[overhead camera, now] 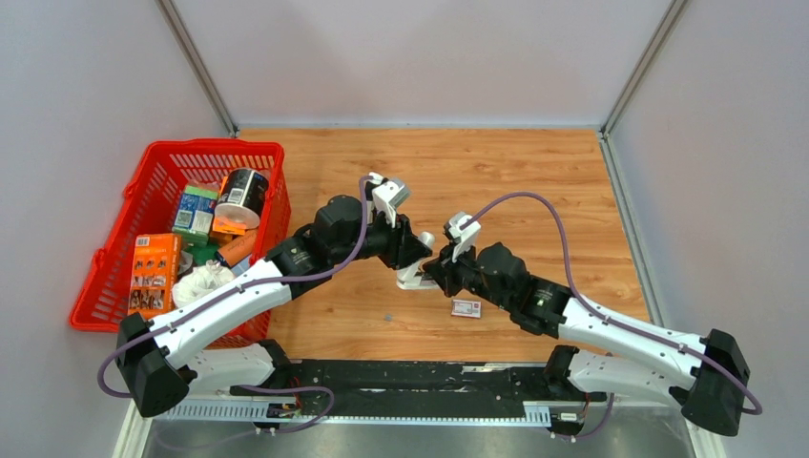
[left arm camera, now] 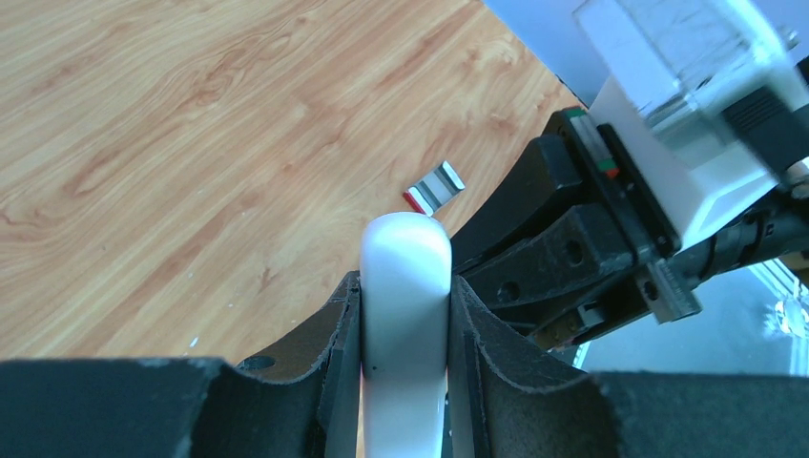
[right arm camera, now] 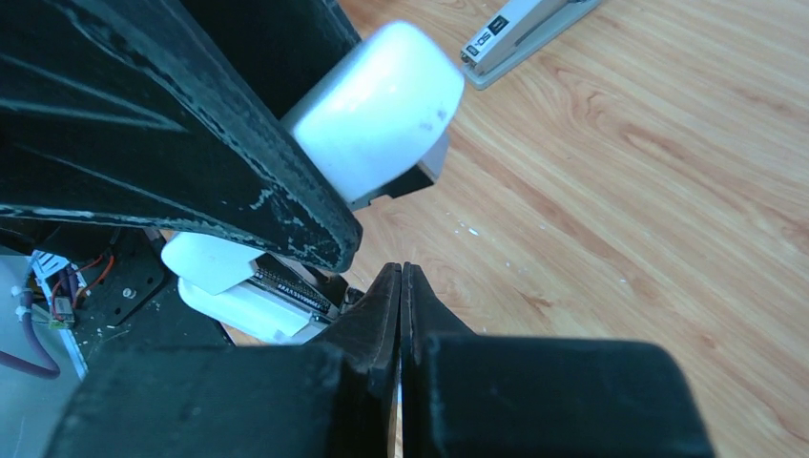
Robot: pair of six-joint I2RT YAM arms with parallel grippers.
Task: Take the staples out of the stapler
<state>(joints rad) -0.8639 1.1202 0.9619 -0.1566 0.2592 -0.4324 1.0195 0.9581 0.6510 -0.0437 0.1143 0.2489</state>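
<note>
My left pincer [left arm camera: 404, 291] is clamped tight on the stapler [left arm camera: 405, 243]. Both pads press flat against the sides of the white body, and the rounded end pokes out past them. From overhead, that puts the stapler near the middle of the table [overhead camera: 534, 191], right where the two arm tips meet. I cannot tell whether any part of it touches the wood. My right pincer [right arm camera: 401, 277] has its fingers pressed together with no gap, and I see nothing caught between them. In its own camera it sits just beside the stapler's rounded end, apart from it. A grey piece with a black end [right arm camera: 523, 29] lies flat on the wood further off in that view, and I cannot tell whether it joins the stapler. A small red-and-white box [overhead camera: 466, 307] lies on the table just beside the right arm's wrist. A red basket [overhead camera: 119, 229] full of packets stands at the table's left side.
</note>
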